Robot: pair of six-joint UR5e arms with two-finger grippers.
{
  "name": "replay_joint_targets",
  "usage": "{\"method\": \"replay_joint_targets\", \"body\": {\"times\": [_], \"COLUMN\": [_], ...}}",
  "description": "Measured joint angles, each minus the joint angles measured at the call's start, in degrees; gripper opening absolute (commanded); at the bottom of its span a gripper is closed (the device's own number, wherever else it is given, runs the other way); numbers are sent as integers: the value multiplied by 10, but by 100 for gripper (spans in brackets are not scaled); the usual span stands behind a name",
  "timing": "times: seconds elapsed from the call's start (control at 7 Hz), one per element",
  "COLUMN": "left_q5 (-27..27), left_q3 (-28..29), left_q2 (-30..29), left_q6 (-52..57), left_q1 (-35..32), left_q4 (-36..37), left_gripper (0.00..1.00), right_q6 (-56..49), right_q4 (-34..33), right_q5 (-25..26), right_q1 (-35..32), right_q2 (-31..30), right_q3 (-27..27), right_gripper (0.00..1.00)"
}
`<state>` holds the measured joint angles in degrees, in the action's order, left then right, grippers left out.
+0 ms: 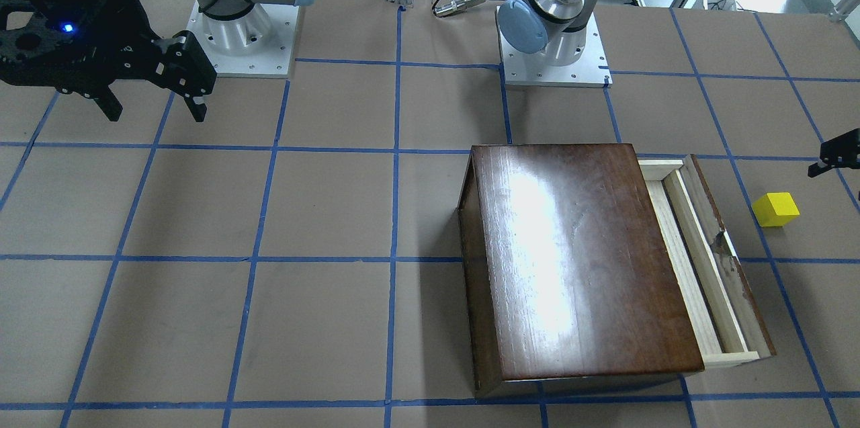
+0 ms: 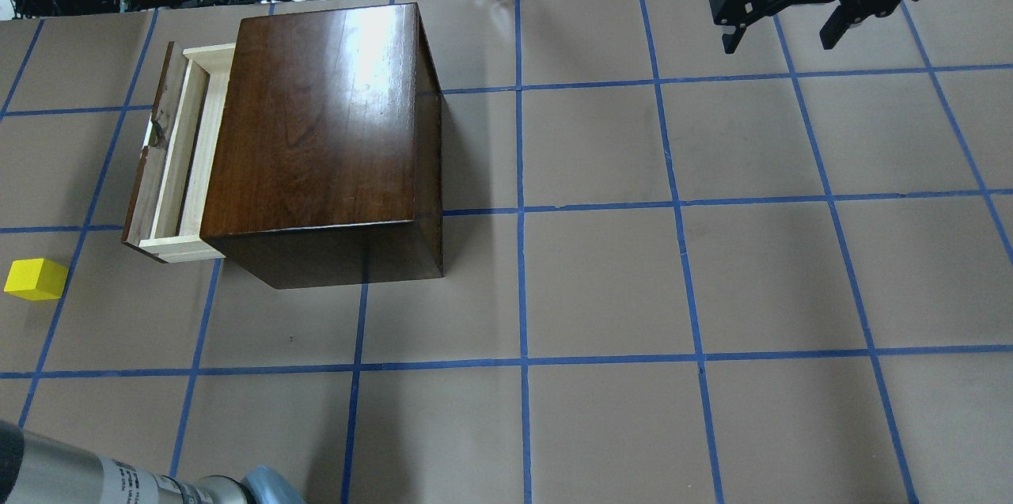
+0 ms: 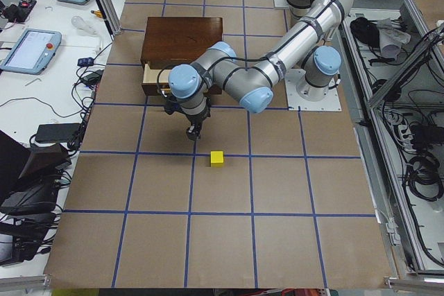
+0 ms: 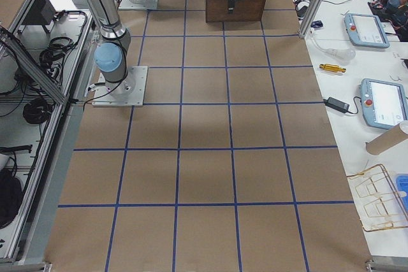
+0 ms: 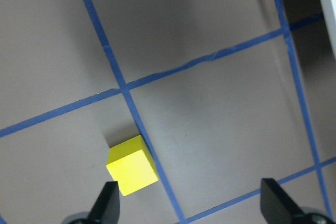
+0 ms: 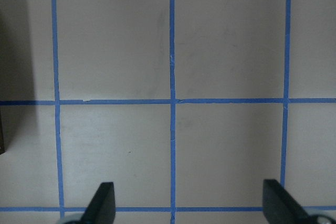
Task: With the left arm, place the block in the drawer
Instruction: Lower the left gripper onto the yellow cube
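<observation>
**Yellow block on the table, left fingers spread above it**

The block [image 5: 132,172] lies on the table [image 2: 601,282] outside the drawer [image 2: 176,156], touching a blue tape line. In the overhead view it is at about 7 o'clock from the drawer's front. I judge it light, rigid and smooth-faced, so I'd pinch two opposite flat faces, centred, or it may twist or skid. The left gripper [image 5: 190,203] hangs above it, fingers wide and empty, with the block off-centre by the 7 o'clock fingertip. The drawer stands partly out of the cabinet [image 2: 316,116]. The right gripper [image 2: 779,33], also spread and empty, hangs well apart.
</observation>
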<state>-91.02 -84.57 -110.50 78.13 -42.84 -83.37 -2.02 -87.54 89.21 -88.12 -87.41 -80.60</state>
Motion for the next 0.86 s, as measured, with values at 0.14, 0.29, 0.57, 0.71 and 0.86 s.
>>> {"method": "replay_joint_targets", "body": {"times": [0.14,0.29,0.57,0.71,0.86], "left_q5": [0,1,4,9,16], "left_q3": [-31,-76,-165,-192,-206], "left_q2": [-2,-2,9,14,14], "left_q6": [108,206,361,420,464], "left_q1": [14,29,57,63,64], "left_q4": [40,104,224,253,275], "left_gripper": [100,100,100,100,100], "right_q6": [0,0,0,0,0], "right_q4": [0,0,0,0,0], "right_q5": [0,0,0,-1,-1], "right_q1": [0,0,0,0,0], "right_q2": [0,0,0,0,0], "right_q3": [0,0,0,0,0], "right_gripper": [100,100,100,100,100]}}
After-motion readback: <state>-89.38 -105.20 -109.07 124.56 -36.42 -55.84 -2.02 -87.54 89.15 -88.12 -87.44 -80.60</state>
